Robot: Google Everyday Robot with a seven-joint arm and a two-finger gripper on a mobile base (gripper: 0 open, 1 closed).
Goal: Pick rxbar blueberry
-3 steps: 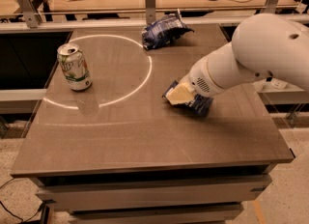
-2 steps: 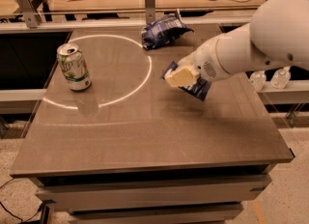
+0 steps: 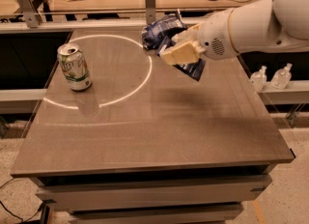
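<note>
My gripper (image 3: 179,54) hangs above the table's far right part, its cream-coloured fingers shut on the rxbar blueberry (image 3: 194,68). The bar is a flat dark navy wrapper that hangs tilted below the fingers, lifted off the table (image 3: 159,121). Most of the bar is hidden by the fingers. My white arm (image 3: 251,22) reaches in from the upper right.
A blue-and-white chip bag (image 3: 159,29) lies at the table's far edge, just behind the gripper. A green-and-white can (image 3: 74,66) stands upright at the left. A white ring of light (image 3: 140,80) lies on the tabletop. Two small bottles (image 3: 270,77) stand on a ledge to the right.
The gripper has risen from the tabletop with the bar held in it and moved up and toward the far edge, close to the chip bag.
</note>
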